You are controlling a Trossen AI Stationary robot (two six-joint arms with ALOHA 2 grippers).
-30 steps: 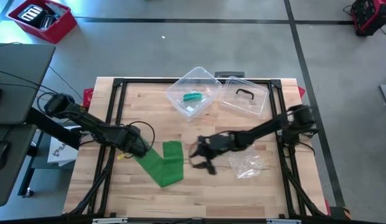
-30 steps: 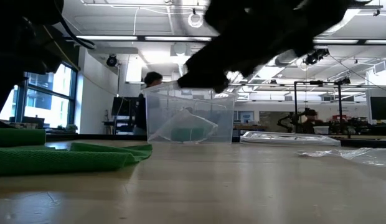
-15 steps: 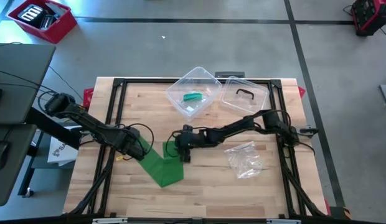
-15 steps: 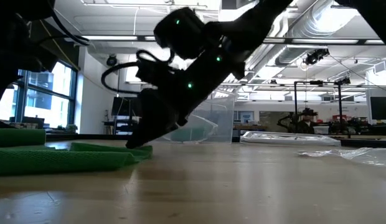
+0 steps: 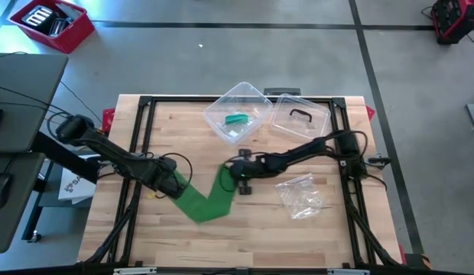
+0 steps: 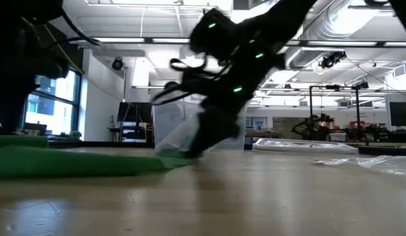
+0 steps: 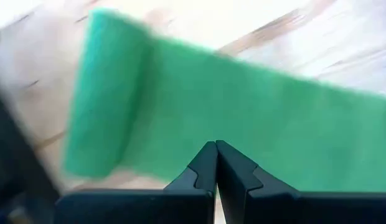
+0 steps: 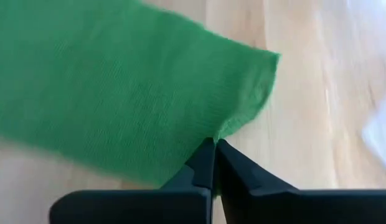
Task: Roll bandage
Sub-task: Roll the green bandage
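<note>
Pinching one end of the green bandage, the right gripper sits low over the middle of the desk, its fingers pressed together on the cloth's edge near a corner, as the right wrist view shows. The left gripper hovers over the other end of the same bandage, its fingers likewise closed but empty. Between the two grippers the bandage lies flat on the wood in a shallow V, its bend sagging toward the desk's near edge. In the left wrist view a folded or partly rolled section of the cloth shows just ahead of that gripper's fingertips. In the low view the strip runs flat along the desktop up to the right gripper.

Behind the right gripper, toward the far edge of the desk, stands a clear plastic container with something green inside, and beside it lies its clear lid with a dark handle. A crumpled clear plastic bag rests on the wood just beyond the right gripper, on the side away from the left one, under the right arm's reach. A red bin sits on the floor well apart from the desk.
</note>
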